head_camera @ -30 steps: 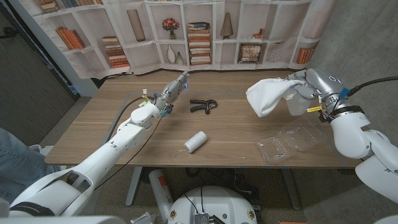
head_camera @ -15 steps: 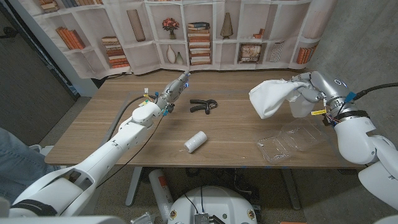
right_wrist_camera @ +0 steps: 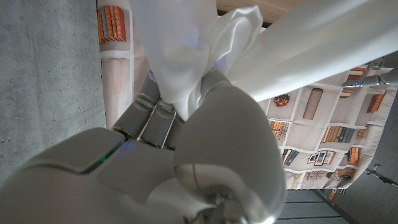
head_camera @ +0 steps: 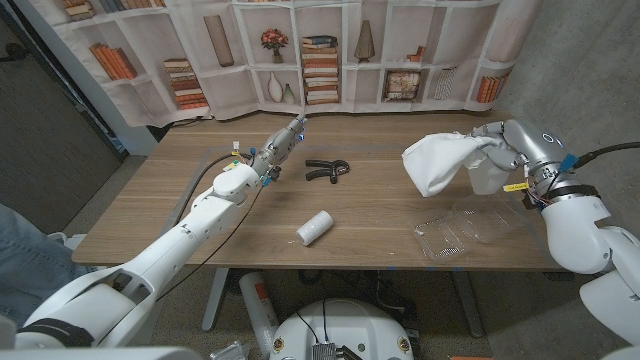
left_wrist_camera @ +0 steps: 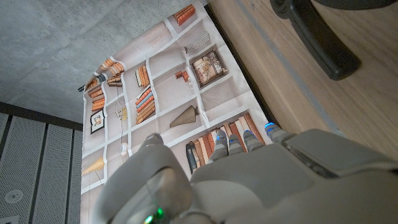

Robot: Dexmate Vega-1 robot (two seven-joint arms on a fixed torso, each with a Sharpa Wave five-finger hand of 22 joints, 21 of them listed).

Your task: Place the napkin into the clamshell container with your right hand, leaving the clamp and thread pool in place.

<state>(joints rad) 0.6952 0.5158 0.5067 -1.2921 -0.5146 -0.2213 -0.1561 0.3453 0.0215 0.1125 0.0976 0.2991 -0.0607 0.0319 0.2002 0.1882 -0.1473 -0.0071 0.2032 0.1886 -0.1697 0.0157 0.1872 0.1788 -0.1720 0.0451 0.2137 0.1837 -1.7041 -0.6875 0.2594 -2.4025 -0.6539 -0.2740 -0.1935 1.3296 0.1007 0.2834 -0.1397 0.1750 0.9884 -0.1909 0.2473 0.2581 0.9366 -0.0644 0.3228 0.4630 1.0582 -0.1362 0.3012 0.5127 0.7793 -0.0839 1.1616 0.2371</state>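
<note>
Right hand (head_camera: 492, 145) is raised above the far right part of the desk (head_camera: 380, 215), clenched around a white napkin (head_camera: 435, 162). The cloth hangs bunched from the fingers, off the desk surface, its loose folds trailing toward the desk's middle. In the right wrist view the napkin (right_wrist_camera: 205, 43) is gathered between the fingers of the right hand (right_wrist_camera: 186, 155), folds spilling out past them.

Clear clamshell container (head_camera: 470, 228) lies opened out on the desk near the front right edge, nearer the robot than the raised hand. Both halves lie spread flat; the desk shows through the empty clear plastic. The napkin is apart from it, not inside.

Black clamp (head_camera: 325, 170) lies on the desk toward the back, near the middle. White spool of thread (head_camera: 314, 228) lies on its side nearer the front edge, well apart from the clamp.

Left hand (head_camera: 282, 142) reaches out over the back of the desk, just beside the clamp, fingers stretched forward and holding nothing. In the left wrist view, the left hand (left_wrist_camera: 249, 180) shows with the clamp (left_wrist_camera: 317, 34) on the wood beyond its fingers.

Printed bookshelf backdrop (head_camera: 300, 50) hangs behind the desk.
</note>
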